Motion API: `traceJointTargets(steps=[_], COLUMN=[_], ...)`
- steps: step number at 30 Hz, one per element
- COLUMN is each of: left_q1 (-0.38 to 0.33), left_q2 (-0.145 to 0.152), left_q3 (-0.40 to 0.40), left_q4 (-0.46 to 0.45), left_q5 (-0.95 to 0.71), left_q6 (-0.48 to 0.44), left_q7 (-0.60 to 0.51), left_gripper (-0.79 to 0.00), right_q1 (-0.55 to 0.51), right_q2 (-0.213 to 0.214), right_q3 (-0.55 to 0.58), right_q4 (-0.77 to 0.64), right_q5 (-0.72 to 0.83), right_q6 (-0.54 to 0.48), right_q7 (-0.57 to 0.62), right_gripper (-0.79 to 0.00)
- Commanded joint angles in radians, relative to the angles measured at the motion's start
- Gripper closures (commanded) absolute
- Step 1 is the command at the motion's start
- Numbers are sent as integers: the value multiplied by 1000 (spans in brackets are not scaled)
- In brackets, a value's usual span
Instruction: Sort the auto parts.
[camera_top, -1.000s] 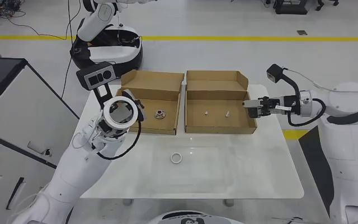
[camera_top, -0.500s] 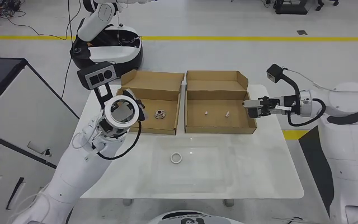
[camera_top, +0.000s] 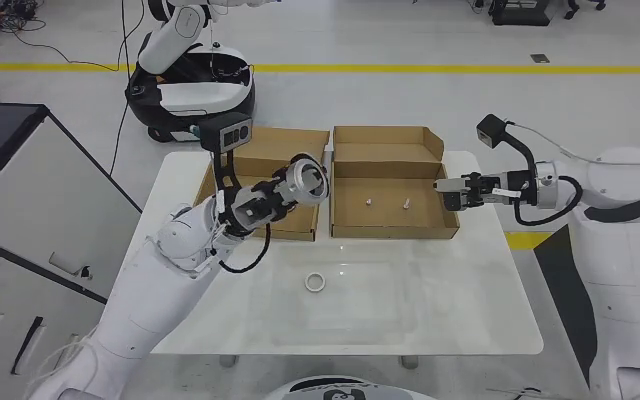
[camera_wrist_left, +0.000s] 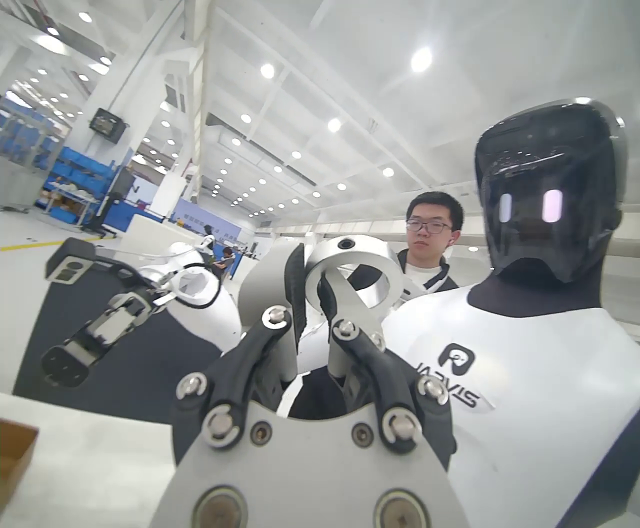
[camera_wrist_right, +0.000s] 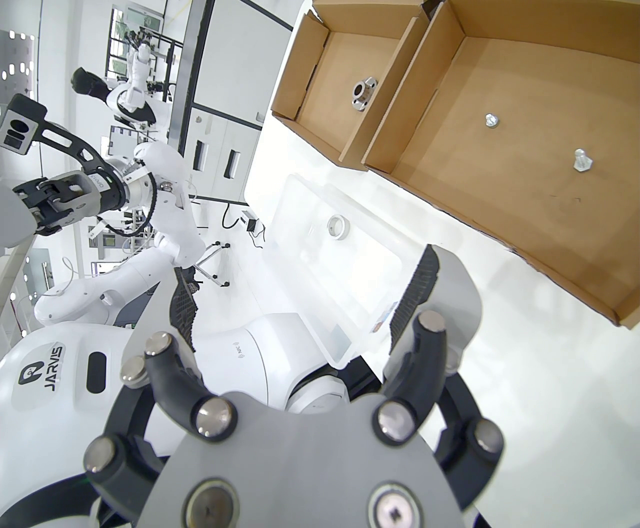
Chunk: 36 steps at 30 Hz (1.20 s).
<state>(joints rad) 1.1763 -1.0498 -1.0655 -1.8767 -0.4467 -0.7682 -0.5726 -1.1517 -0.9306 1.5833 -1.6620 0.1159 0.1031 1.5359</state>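
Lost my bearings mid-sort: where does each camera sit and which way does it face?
Top view: overhead, looking down at the white table; both arms show.
Left wrist view: tipped up toward the ceiling; left gripper shut on a silver metal ring.
Right wrist view: looks down at two brown cardboard boxes; open right gripper.
Shared by top and right wrist: boxes, small white ring.

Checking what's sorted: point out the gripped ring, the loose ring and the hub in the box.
gripped ring (camera_wrist_left: 372, 254), left wrist view, on its outer band.
loose ring (camera_wrist_right: 329, 226), right wrist view, on its rim.
hub (camera_wrist_right: 370, 89), right wrist view, on its flange.
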Motion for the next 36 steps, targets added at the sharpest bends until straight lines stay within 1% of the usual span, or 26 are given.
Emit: traceJointTargets(steps=[1,3,6,8,17,20,23,25,28,31,34,36], left_q1=[5,9,23,37,37,36,25,13,-2,-16,-29,-42], left_q2=[-2,-3,-5,-10,-10,-12,-17,-20,-23,-25,-29,-33], left_q3=[-11,-30,-61,-65,-65,-59,-46,-38,-23,-9,-8,-12], left_q4=[10,19,22,8,8,-2,16,30,49,68,91,110], left_q5=[58,119,217,253,253,289,327,375,441,496,504,495], left_q6=[26,56,126,149,149,177,253,323,428,515,581,599], left_q7=[29,61,149,214,214,201,206,202,182,154,159,170], left_gripper=[0,0,0,0,0,0,0,0,0,0,0,0], right_q1=[0,0,0,0,0,0,0,0,0,0,0,0], right_q2=[0,0,0,0,0,0,0,0,0,0,0,0], right_q3=[0,0,0,0,0,0,0,0,0,0,0,0], right_q4=[0,0,0,0,0,0,0,0,0,0,0,0], right_q5=[0,0,0,0,0,0,0,0,0,0,0,0], right_q6=[0,0,0,0,0,0,0,0,0,0,0,0], right_q7=[0,0,0,0,0,0,0,0,0,0,0,0], right_gripper=[-785,-785,-785,-785,-785,-785,-785,-785,-785,-785,-785,-785])
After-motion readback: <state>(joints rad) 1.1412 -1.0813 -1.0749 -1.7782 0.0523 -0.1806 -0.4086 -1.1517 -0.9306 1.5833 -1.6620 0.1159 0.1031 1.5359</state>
